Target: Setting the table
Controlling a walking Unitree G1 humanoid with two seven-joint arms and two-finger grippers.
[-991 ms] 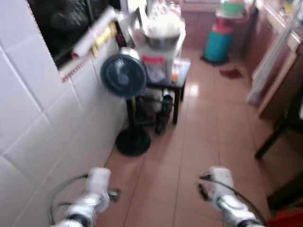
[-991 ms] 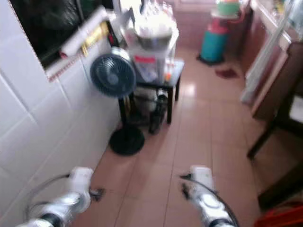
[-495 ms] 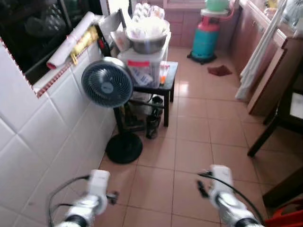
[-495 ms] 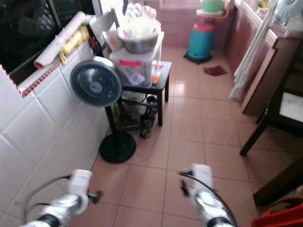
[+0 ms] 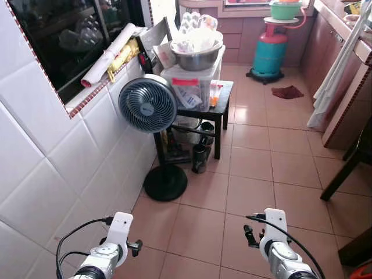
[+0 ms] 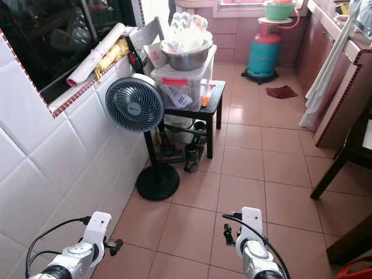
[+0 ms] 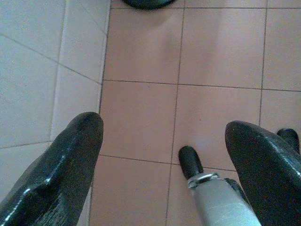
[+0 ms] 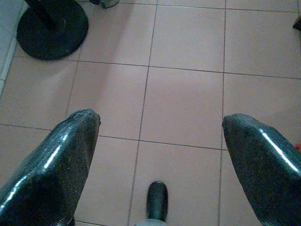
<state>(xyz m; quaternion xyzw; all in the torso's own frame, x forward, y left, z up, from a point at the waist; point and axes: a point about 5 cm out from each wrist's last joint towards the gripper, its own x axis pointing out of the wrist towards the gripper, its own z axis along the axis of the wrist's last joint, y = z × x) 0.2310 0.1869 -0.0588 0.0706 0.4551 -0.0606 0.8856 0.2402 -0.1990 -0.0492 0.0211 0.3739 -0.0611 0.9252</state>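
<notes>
Both arms hang low over a floor (image 5: 256, 192) of pinkish-tan tiles. The left claw (image 7: 164, 155) has its fingers spread wide apart with nothing between them, next to the white-tiled wall (image 5: 52, 174). The right claw (image 8: 160, 155) is likewise spread and empty. Ahead, a standing fan (image 5: 148, 106) on a round black base stands against the wall. Just behind it, a black chair carries a clear plastic bin (image 5: 195, 87) topped by a steel bowl (image 5: 197, 58). Farther off, a teal gas cylinder (image 5: 270, 55) stands near wooden cabinets (image 5: 343, 99).
</notes>
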